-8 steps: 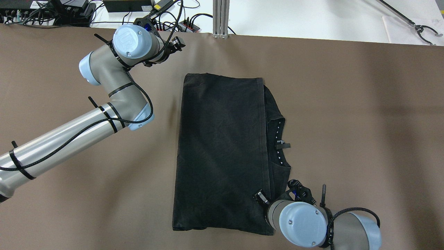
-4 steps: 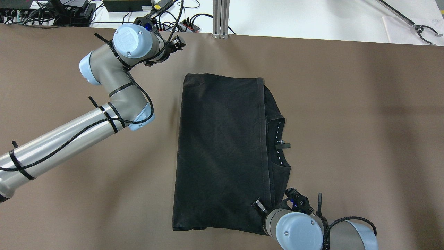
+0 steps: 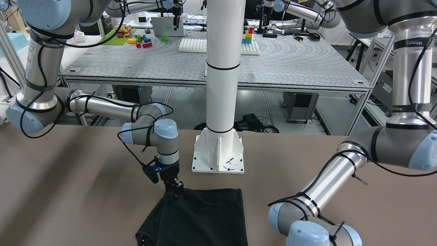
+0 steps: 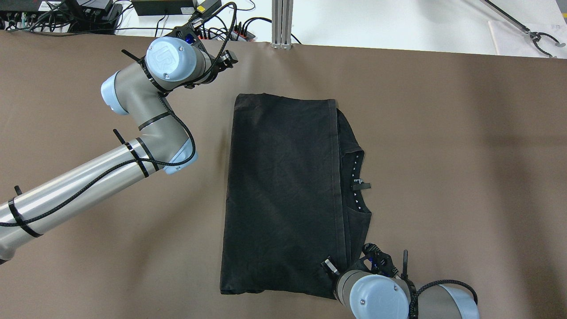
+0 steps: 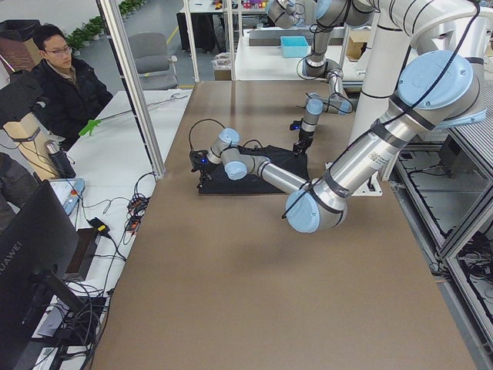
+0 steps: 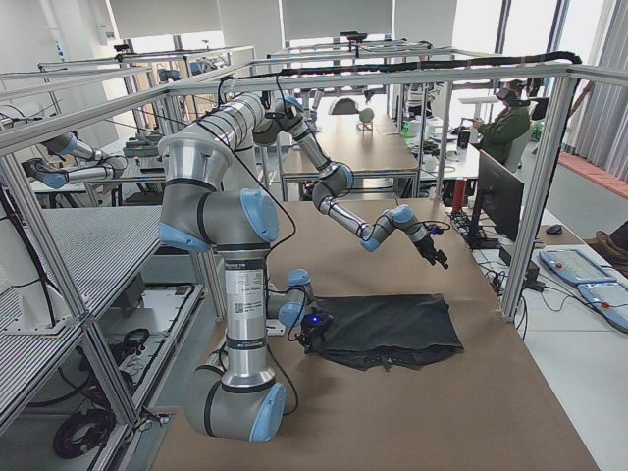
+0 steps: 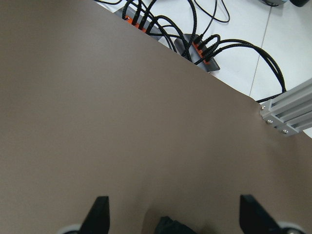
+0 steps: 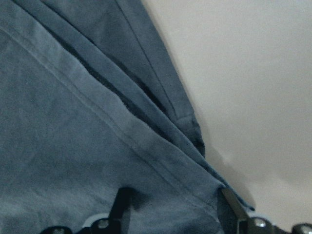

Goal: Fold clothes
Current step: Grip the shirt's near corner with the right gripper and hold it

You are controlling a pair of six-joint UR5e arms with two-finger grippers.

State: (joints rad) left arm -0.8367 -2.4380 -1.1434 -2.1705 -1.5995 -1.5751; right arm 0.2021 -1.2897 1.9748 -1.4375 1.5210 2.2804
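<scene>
Right gripper (image 3: 177,191) at hemmed corner of thin, matte black clothes (image 4: 283,190)

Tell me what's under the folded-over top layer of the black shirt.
A lower layer of the same shirt sticks out along one side, showing the collar and tag. How far it runs beneath is covered.

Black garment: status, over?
Left gripper open over table. Right gripper open at black garment, near corner. Garment folded flat, collar edge exposed. Nothing on it.
</scene>
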